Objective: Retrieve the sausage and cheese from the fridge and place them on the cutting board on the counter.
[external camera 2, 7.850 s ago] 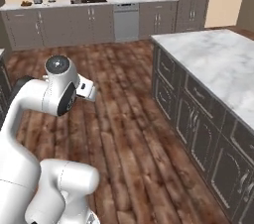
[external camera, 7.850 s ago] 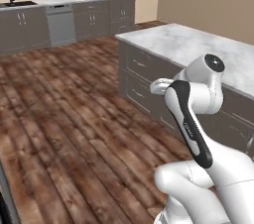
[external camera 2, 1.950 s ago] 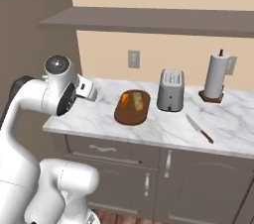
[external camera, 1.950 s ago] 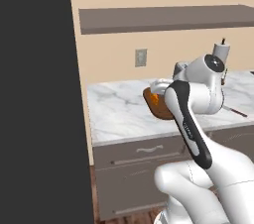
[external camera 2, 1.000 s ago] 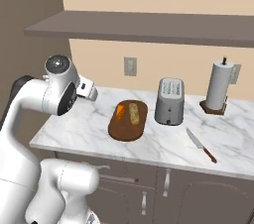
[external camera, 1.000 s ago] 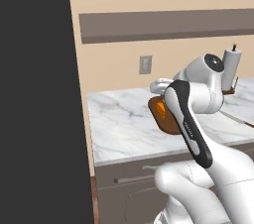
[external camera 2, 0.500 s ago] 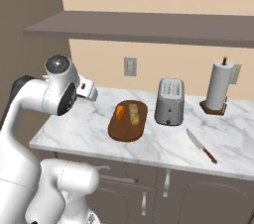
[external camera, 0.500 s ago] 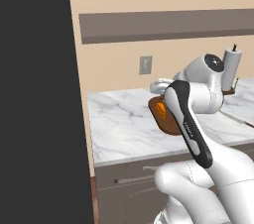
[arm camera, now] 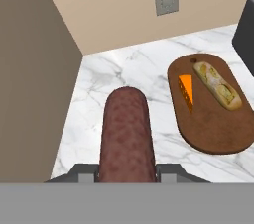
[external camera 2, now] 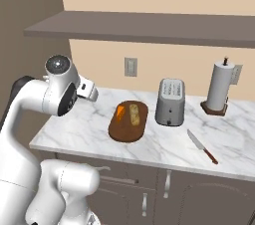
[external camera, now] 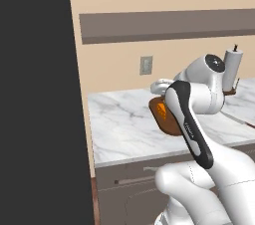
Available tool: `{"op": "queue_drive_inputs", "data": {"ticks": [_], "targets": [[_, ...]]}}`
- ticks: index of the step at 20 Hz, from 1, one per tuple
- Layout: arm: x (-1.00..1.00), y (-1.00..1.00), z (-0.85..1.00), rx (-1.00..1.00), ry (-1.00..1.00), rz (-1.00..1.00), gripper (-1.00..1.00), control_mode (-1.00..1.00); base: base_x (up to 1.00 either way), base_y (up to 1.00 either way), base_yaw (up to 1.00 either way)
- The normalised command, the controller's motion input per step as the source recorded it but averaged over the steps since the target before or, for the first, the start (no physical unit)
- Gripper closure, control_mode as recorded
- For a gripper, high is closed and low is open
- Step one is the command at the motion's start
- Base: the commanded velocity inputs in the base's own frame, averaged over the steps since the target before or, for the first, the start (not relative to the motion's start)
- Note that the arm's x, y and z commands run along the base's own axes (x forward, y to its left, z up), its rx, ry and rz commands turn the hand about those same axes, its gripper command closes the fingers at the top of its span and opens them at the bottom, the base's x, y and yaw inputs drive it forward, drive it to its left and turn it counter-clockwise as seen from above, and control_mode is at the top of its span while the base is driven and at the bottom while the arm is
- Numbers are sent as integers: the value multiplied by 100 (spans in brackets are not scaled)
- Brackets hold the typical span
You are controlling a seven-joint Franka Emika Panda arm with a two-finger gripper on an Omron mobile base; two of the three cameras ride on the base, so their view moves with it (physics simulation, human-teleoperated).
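Hand view looks down at the sausage. It sticks out from the end effector, which is closed tight on it and holds it up in the air over the white counter. Near it, off to one side, lies the cutting board on the counter. The orange cheese sits on the board, and a tan lumpy food lies just beside the cheese. From the right base view, the board is left of a grey toaster. A knife and a paper towel roll are farther right. A brown shelf hangs above.
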Motion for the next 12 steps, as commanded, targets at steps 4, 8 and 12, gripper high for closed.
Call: {"op": "queue_drive_inputs", "data": {"ticks": [4, 8, 12], "targets": [[0, 0, 0, 0, 0, 0, 100, -100, 0, 0, 0], [0, 0, 0, 0, 0, 0, 100, -100, 0, 0, 0], [0, 0, 0, 0, 0, 0, 100, -100, 0, 0, 0]]}}
